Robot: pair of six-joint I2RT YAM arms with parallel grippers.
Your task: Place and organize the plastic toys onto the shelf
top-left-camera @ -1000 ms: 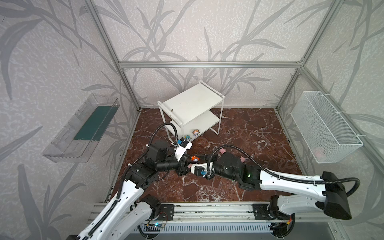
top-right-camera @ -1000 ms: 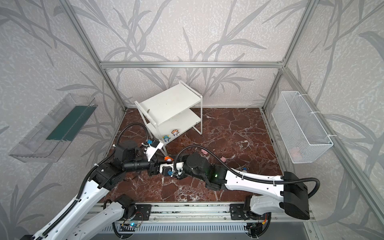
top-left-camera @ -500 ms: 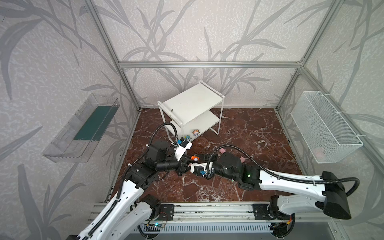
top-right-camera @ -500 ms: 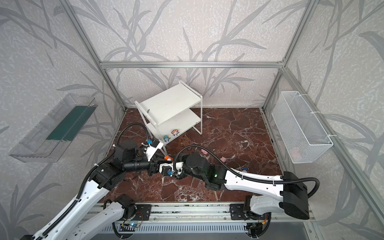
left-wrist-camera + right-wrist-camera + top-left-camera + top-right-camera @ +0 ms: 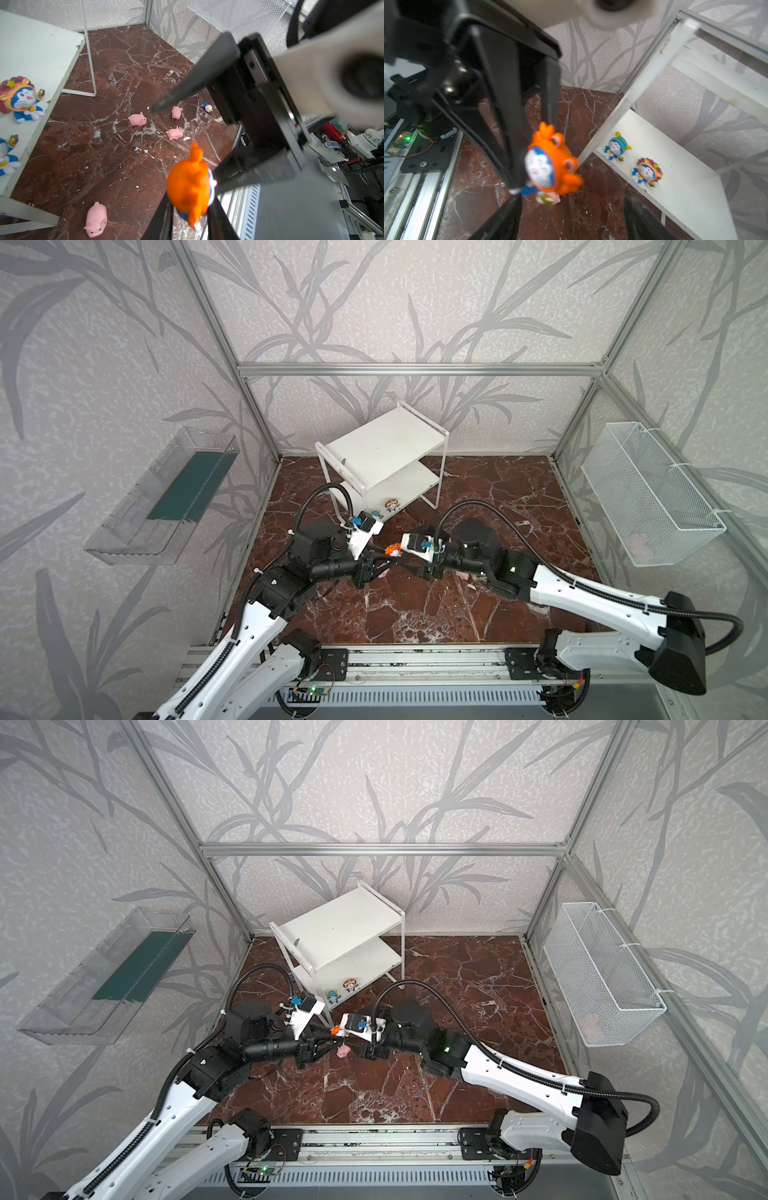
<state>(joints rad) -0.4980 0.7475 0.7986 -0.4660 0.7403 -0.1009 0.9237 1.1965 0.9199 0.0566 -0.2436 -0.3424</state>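
Left end effector (image 5: 191, 200) gripping orange figurine (image 5: 187, 182), feet blurred

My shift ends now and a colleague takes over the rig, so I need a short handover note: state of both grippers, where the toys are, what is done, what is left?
Left gripper: shut on the orange figurine, held above the floor.
Right gripper: open, jaws wide apart close to that figurine, holding nothing.
Done: two blue figurines are on the lower board of the shelf.
To do: shelve the orange figurine, then the four pink pigs and the small blue-and-white figurine lying on the floor.
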